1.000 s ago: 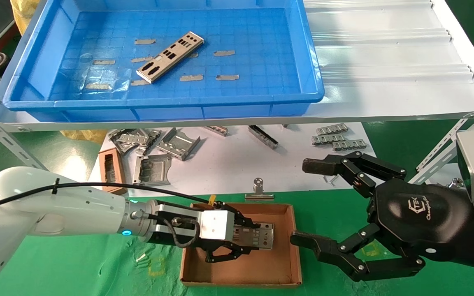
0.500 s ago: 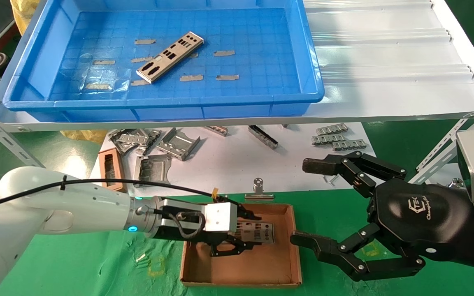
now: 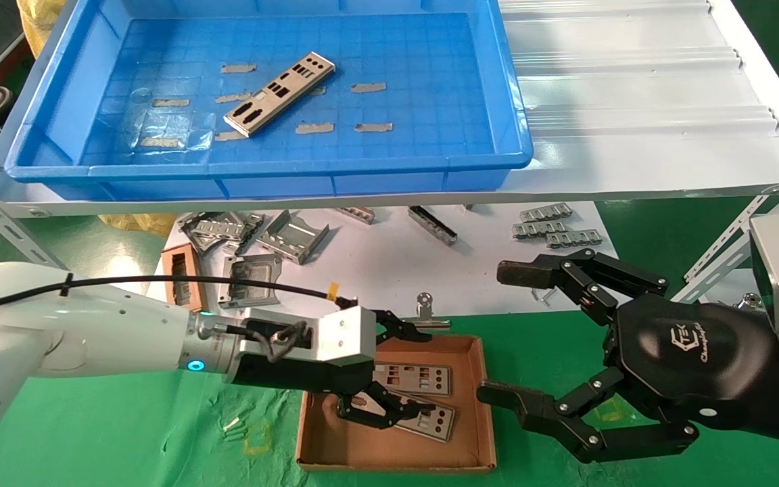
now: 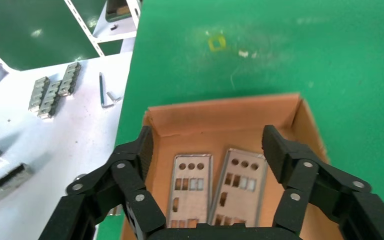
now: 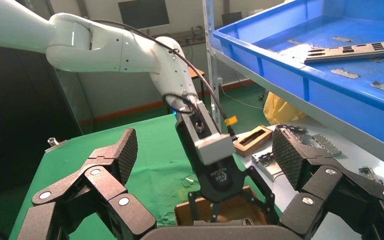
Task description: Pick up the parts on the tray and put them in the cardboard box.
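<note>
The cardboard box (image 3: 470,406) lies on the green mat at the front; it also shows in the left wrist view (image 4: 220,117) and the right wrist view (image 5: 230,205). Two silver parts lie flat in it, one (image 3: 416,379) farther back and one (image 3: 430,421) nearer; the left wrist view shows them side by side (image 4: 190,187) (image 4: 240,190). My left gripper (image 3: 416,368) (image 4: 205,150) hangs open and empty just above them. One more part (image 3: 280,93) (image 5: 355,51) lies slantwise in the blue tray (image 3: 268,172). My right gripper (image 3: 504,331) (image 5: 205,160) is open and empty to the right of the box.
Folded grey brackets (image 3: 274,243) and a narrow brown frame block (image 3: 183,277) lie on the white sheet behind the box. A metal clip (image 3: 425,316) sits at the box's back edge. Torn tape strips (image 3: 314,128) dot the tray floor. The tray stands on a raised white shelf (image 3: 633,101).
My left gripper has opened, let go of the part and lifted back a little. That part now lies in the box beside another one.
</note>
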